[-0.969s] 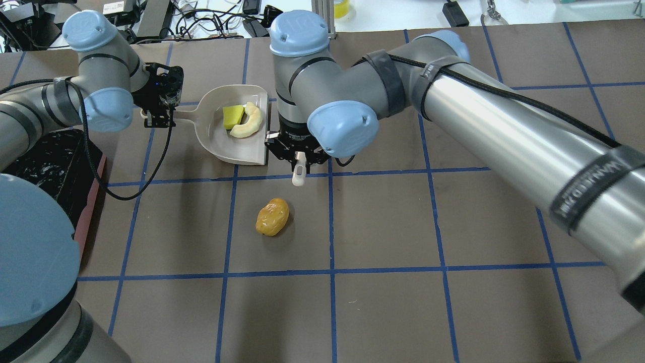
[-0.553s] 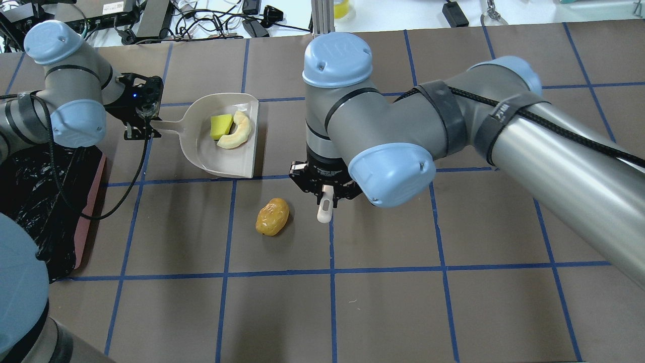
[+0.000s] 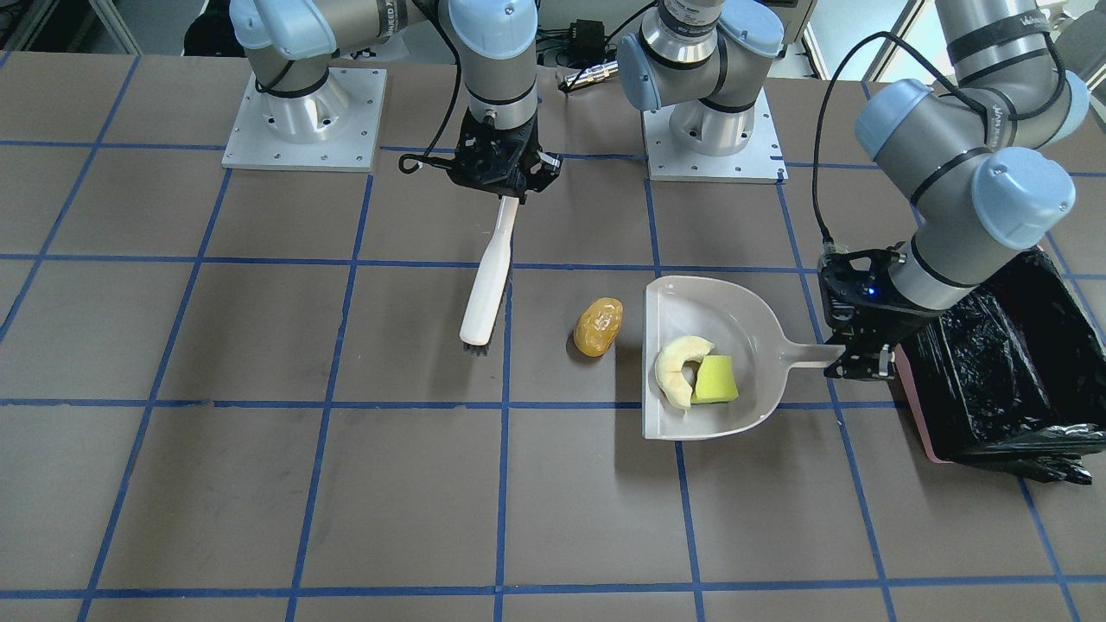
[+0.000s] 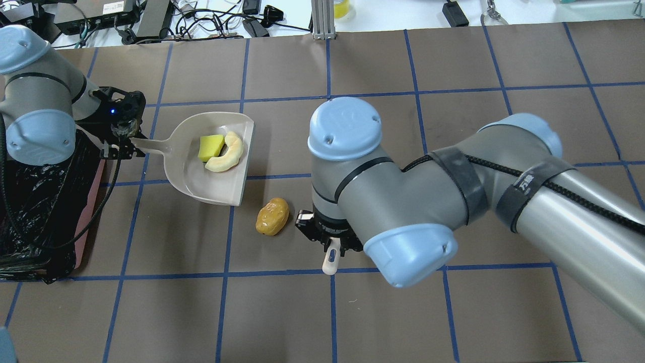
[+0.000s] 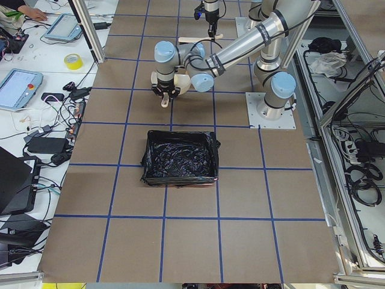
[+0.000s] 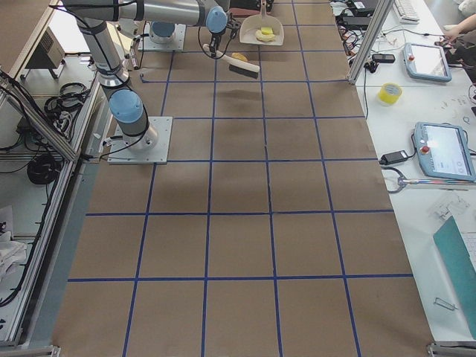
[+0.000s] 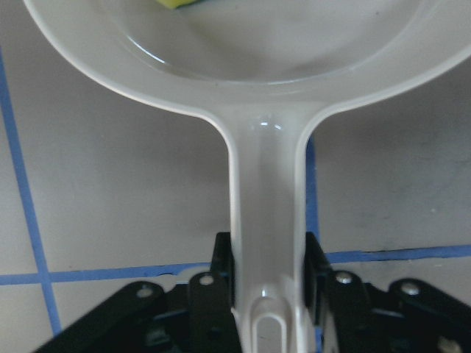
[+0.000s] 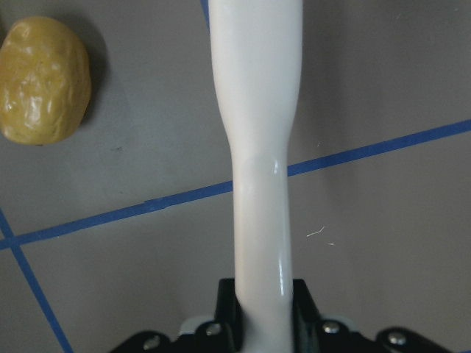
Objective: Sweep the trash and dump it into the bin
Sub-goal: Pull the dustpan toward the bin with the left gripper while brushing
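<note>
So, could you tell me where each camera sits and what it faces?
Front-facing: across the table, facing the robot, steeply down; both bases at top.
Overhead: behind the robot, looking forward and down; right arm fills the foreground.
Left side: table's left end; bin nearest, left arm beyond.
Right side: opposite end; right arm's base near, dustpan farthest.
Left wrist: behind the left gripper, along the dustpan handle.
Right wrist: behind the right gripper, along the brush.
Shared: front-facing, overhead and right wrist show the potato lump.

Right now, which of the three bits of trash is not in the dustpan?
The orange-yellow potato-like lump. It lies on the table beside the open edge of the dustpan; the sponge and the peel sit inside it.
</note>
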